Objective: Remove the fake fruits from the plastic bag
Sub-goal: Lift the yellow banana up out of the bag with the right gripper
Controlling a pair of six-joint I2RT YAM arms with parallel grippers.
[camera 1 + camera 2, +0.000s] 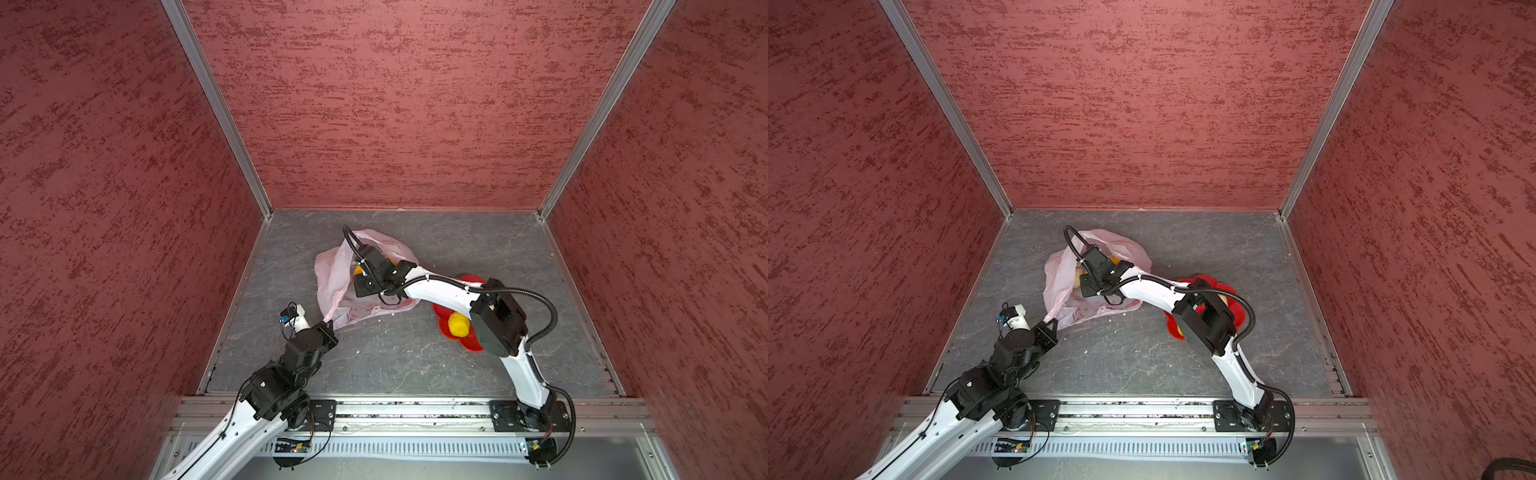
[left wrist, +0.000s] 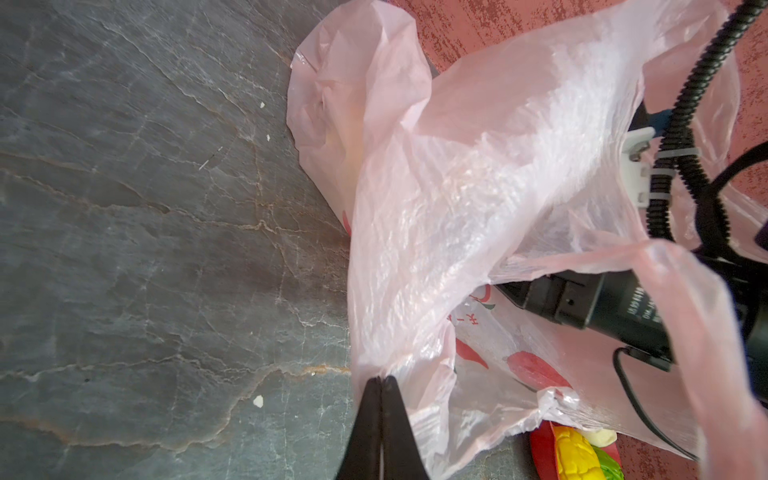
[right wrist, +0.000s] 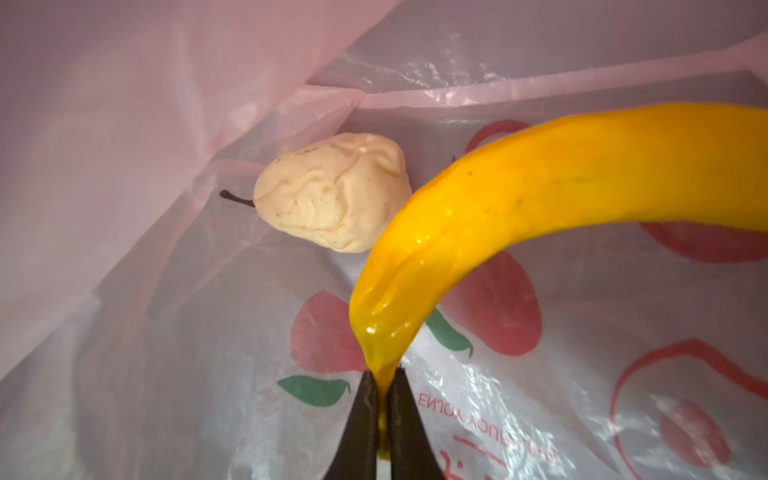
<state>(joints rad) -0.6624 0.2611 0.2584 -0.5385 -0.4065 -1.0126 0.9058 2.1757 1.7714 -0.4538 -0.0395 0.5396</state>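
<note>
Top view | plastic bag [image 1: 330,274] lies mid-table, your left gripper [image 2: 380,379] pinched shut on its edge, likely to hold the mouth open | banana [image 3: 540,187] inside, tip clamped in your right gripper [image 3: 384,376] for lifting out | beige fruit [image 3: 332,199] loose behind it.

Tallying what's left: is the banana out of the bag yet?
Inside: the right gripper pinches the banana tip, with plastic bag film surrounding both.

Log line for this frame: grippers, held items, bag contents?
left gripper: shut on plastic bag | right gripper: shut on banana tip, inside bag | in bag: beige fruit
</note>
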